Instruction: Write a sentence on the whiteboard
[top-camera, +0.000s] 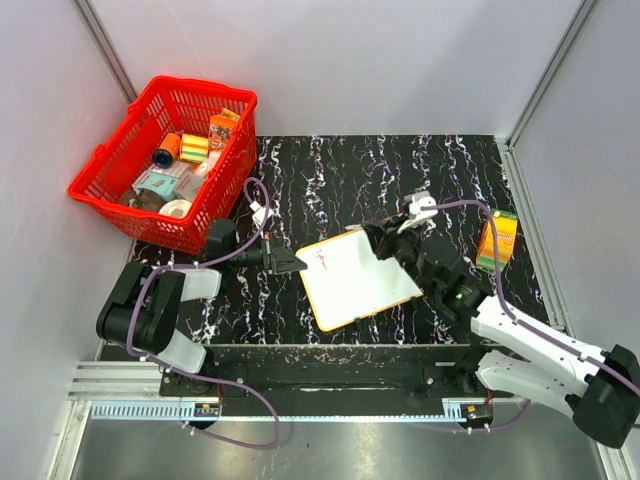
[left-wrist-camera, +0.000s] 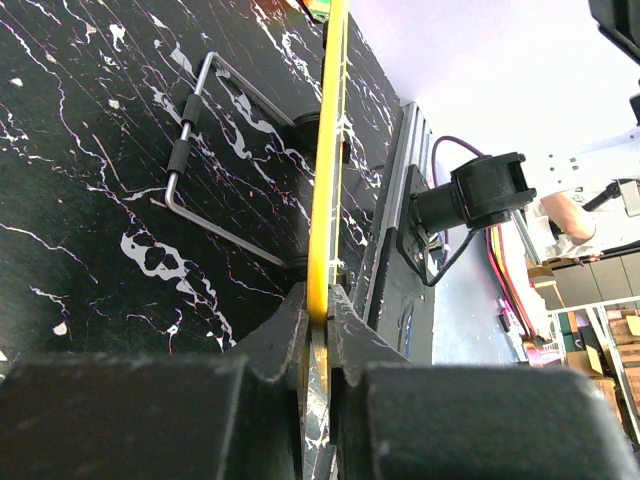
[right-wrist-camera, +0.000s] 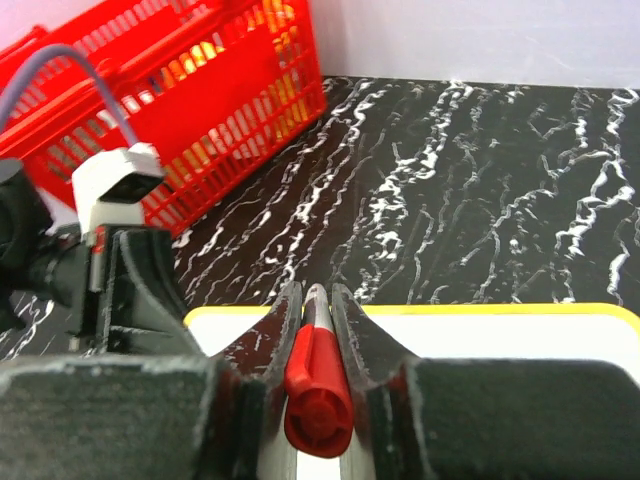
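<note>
Sentence (top-camera: 322, 258) tiny, illegible, whiteboard (top-camera: 360, 285) corner covered

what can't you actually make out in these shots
1. The sentence: in the top view, the red marks are too small to read.
2. The whiteboard face: the left wrist view shows only its yellow rim edge-on, clamped in the left pincer.
3. The marker tip: in the right wrist view, the right pincer hides its contact with the board. In the top view, that arm covers it.
</note>
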